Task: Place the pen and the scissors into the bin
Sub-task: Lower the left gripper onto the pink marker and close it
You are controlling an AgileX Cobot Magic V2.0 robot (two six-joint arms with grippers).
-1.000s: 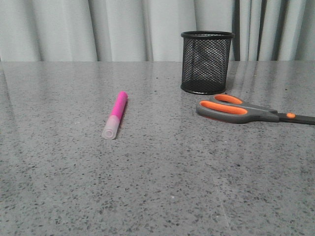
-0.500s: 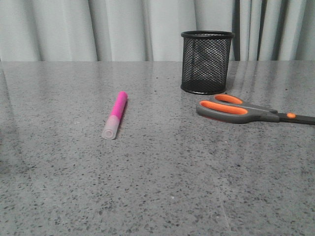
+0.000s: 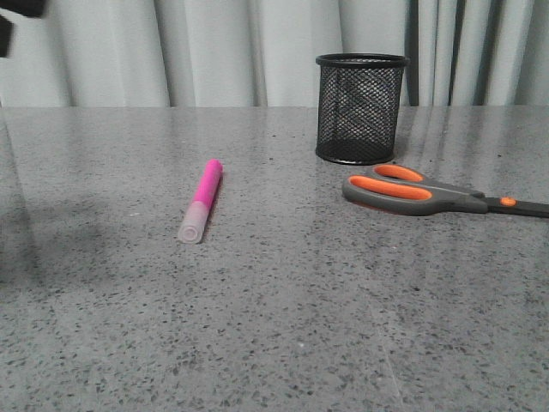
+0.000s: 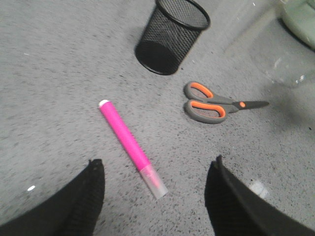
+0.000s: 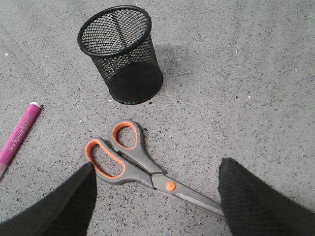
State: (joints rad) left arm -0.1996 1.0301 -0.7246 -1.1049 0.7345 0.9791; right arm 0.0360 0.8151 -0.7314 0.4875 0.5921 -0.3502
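The pink pen (image 3: 201,199) lies on the grey table left of centre, its whitish cap toward the front. The black mesh bin (image 3: 359,107) stands upright at the back right. The scissors (image 3: 412,193) lie flat in front of it, blades pointing right. My left gripper (image 4: 155,163) is open above the table, with the capped end of the pen (image 4: 130,145) between its fingers and well below them. My right gripper (image 5: 157,166) is open above the scissors (image 5: 133,162), near their pivot. The bin (image 5: 123,54) is empty in the right wrist view.
A dark part of the left arm (image 3: 19,9) shows at the front view's top left corner. Grey curtains (image 3: 214,51) hang behind the table's far edge. A pale green object (image 4: 301,19) sits beyond the scissors in the left wrist view.
A dark part of the left arm has come into the front view's top left corner, and a shadow has spread over the table's left side. Pen, scissors and bin have not moved.
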